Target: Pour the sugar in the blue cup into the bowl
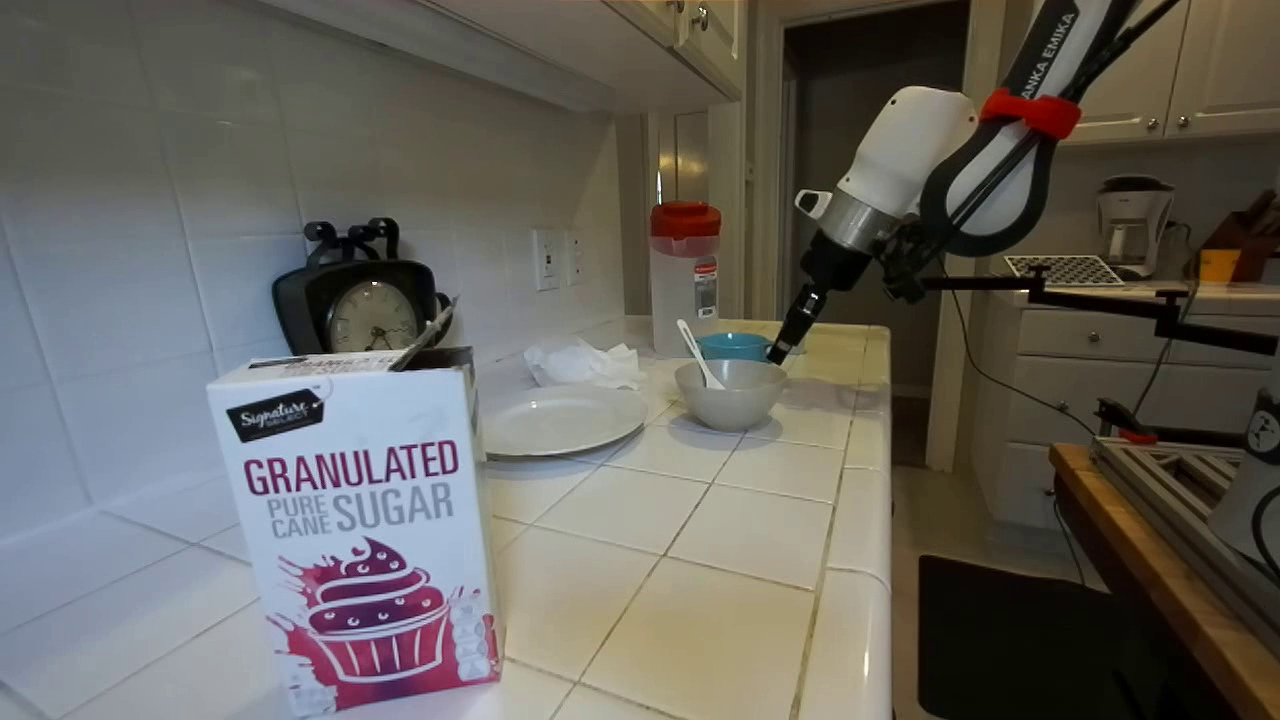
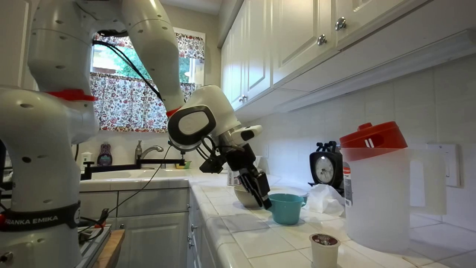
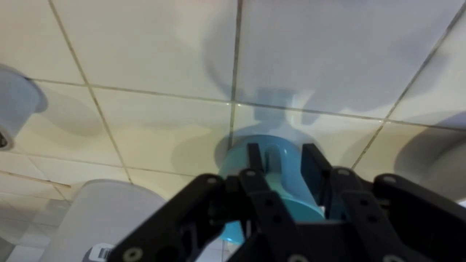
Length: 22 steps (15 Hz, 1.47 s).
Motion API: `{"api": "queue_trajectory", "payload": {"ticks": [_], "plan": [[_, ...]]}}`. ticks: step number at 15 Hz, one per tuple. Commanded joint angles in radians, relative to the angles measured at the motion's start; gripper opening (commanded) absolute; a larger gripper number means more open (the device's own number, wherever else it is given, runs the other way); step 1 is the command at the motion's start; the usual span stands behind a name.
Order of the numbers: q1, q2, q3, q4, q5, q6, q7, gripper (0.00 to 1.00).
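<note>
The blue cup stands upright on the tiled counter, in both exterior views and the wrist view. My gripper reaches down at the cup's side. In the wrist view the gripper is open, with the cup's handle showing between its fingertips and a gap to the right finger. The bowl stands beside the cup with a white spoon leaning in it; it also shows in an exterior view and at the right edge of the wrist view. The cup's contents are hidden.
A clear pitcher with a red lid and a small pod cup stand near the blue cup. A white plate, crumpled paper, a black clock scale and a sugar box stand further along. Cabinets hang above.
</note>
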<state>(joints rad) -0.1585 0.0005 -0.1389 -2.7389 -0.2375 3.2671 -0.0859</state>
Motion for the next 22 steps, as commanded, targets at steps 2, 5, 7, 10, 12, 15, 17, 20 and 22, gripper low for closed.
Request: {"api": "queue_trajectory", "payload": {"ticks": [2, 5, 7, 10, 12, 15, 17, 20, 22], "plan": [[0.003, 0.013, -0.004, 0.002, 0.041, 0.037, -0.033, 0.33], [0.001, 0.01, -0.008, 0.001, 0.049, 0.057, -0.031, 0.28], [-0.008, 0.016, -0.011, 0.003, -0.01, 0.067, 0.022, 0.04], [-0.009, 0.021, -0.01, 0.004, -0.02, 0.074, 0.033, 0.03], [-0.015, 0.021, -0.013, 0.006, -0.022, 0.076, 0.028, 0.03], [-0.022, 0.007, -0.017, 0.004, -0.023, 0.069, 0.019, 0.03], [-0.023, -0.037, -0.02, -0.009, -0.02, 0.049, -0.004, 0.03], [-0.014, -0.102, -0.019, -0.014, 0.018, 0.005, -0.068, 0.03], [-0.019, -0.15, -0.017, -0.01, 0.008, -0.039, -0.096, 0.03]]}}
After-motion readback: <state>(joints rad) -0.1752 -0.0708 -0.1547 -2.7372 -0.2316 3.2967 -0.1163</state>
